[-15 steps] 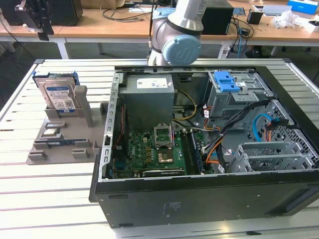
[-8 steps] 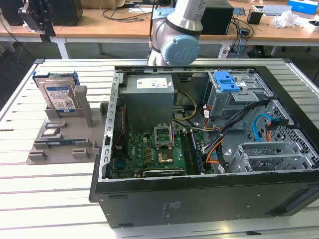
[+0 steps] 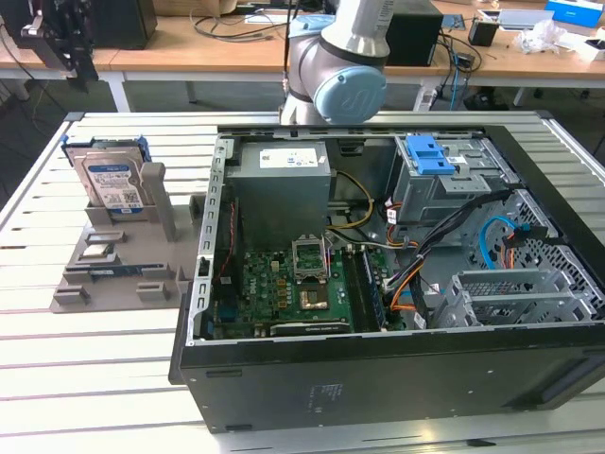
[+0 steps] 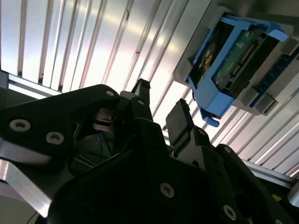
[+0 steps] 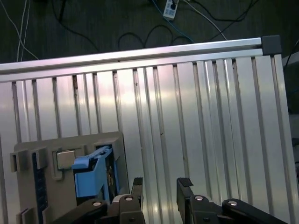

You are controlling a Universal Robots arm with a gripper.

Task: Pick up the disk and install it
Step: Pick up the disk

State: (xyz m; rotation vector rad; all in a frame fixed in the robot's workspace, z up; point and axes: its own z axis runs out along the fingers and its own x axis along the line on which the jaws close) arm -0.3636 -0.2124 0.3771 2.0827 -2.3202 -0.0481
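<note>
Jaws spread, empty, clear of disk (image 4: pixel 233 60)

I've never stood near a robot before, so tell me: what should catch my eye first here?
The big open computer case, circuit boards and cables bare, lies on the slatted metal table and dominates the exterior view. At that view's left, the disk, framed in blue, stands upright in a grey holder. In the first wrist view the gripper hangs open near the disk, holding nothing.
</note>
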